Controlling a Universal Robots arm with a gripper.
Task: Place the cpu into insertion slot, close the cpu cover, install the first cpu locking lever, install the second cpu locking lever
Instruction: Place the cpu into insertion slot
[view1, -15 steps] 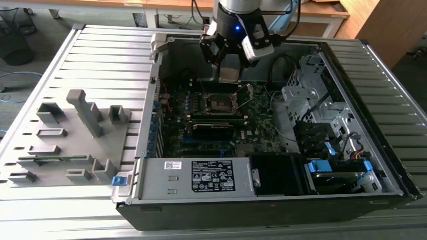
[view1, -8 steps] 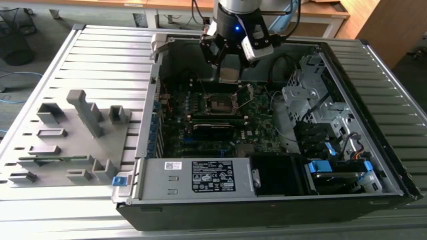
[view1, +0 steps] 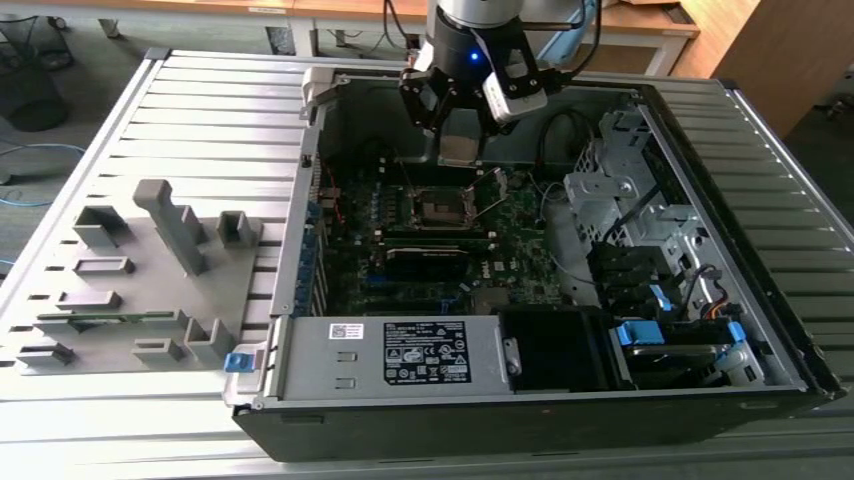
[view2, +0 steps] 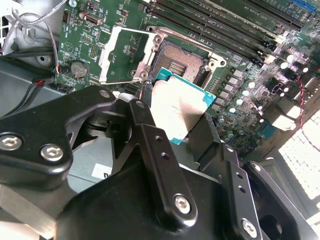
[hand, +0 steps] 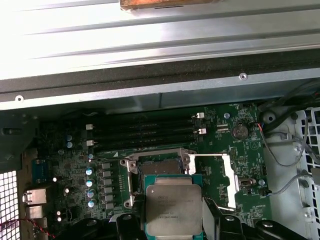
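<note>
Arm drops steeply into the open computer case, at its far end in the exterior view. We log the end effector clamped on the cpu, which hangs above the insertion slot, unseated. The cpu cover lies flipped open beside the slot.

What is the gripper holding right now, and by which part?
The gripper holds the cpu, clamped by two opposite side edges, with its metal top left bare.
</note>
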